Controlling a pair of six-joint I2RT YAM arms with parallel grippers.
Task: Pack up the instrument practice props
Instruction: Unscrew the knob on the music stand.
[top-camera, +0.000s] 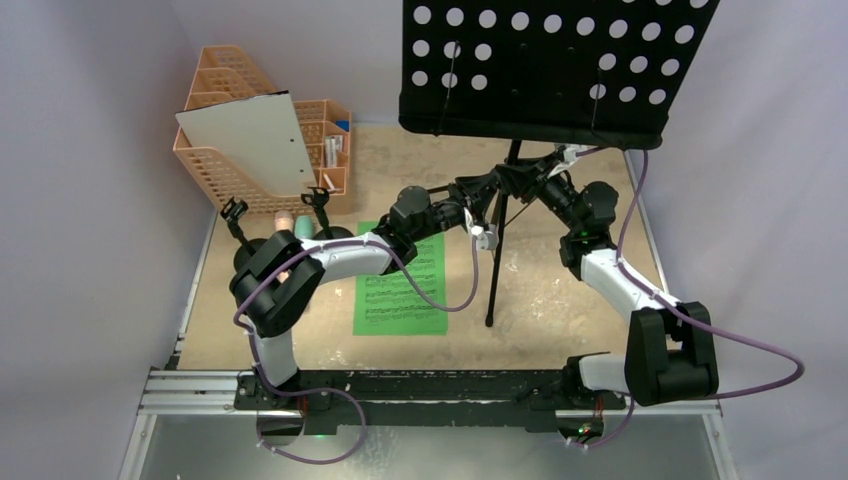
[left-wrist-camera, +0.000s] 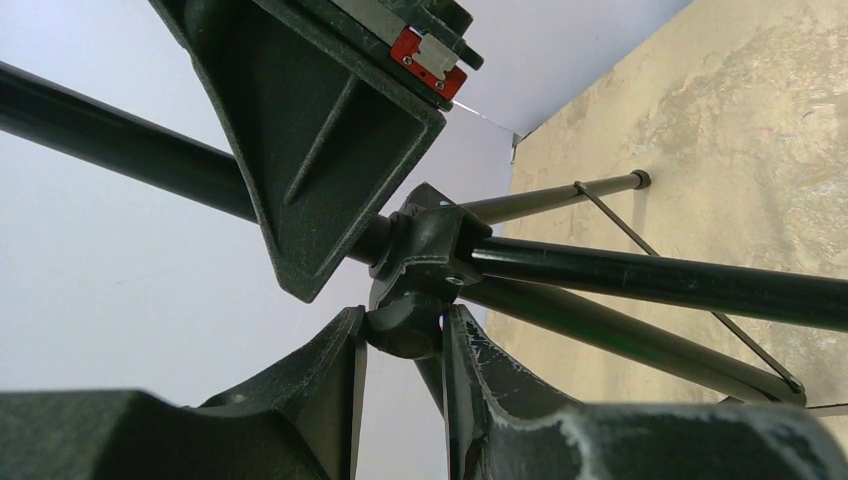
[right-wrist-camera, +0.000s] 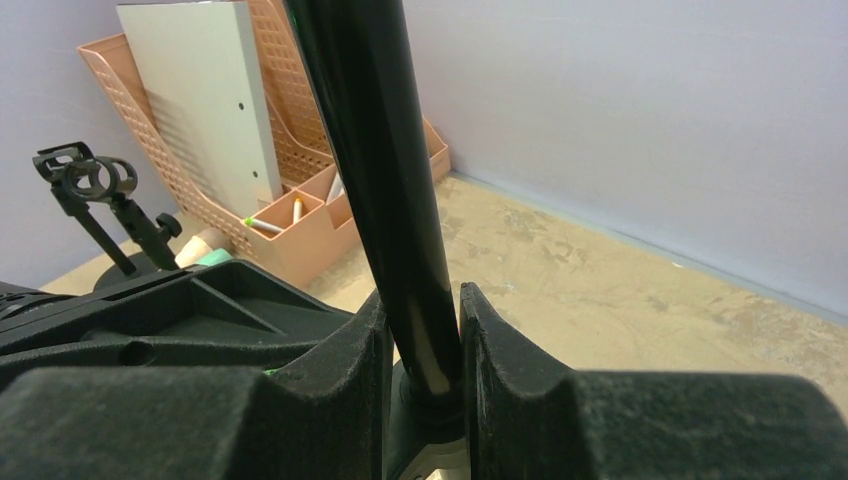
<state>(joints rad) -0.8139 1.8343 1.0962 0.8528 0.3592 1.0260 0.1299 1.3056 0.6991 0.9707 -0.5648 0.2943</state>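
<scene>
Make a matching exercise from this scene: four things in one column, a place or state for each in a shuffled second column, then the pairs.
1. black hole-punched metal music desk
2. green paper sheet-music page
3. left gripper
4. right gripper

A. fingers clamped on a black upright tube
B. lying flat on the tan tabletop
C. raised high at the far side
D. fingers clamped on a small black round knob

Pairs: 1-C, 2-B, 3-D, 4-A
</scene>
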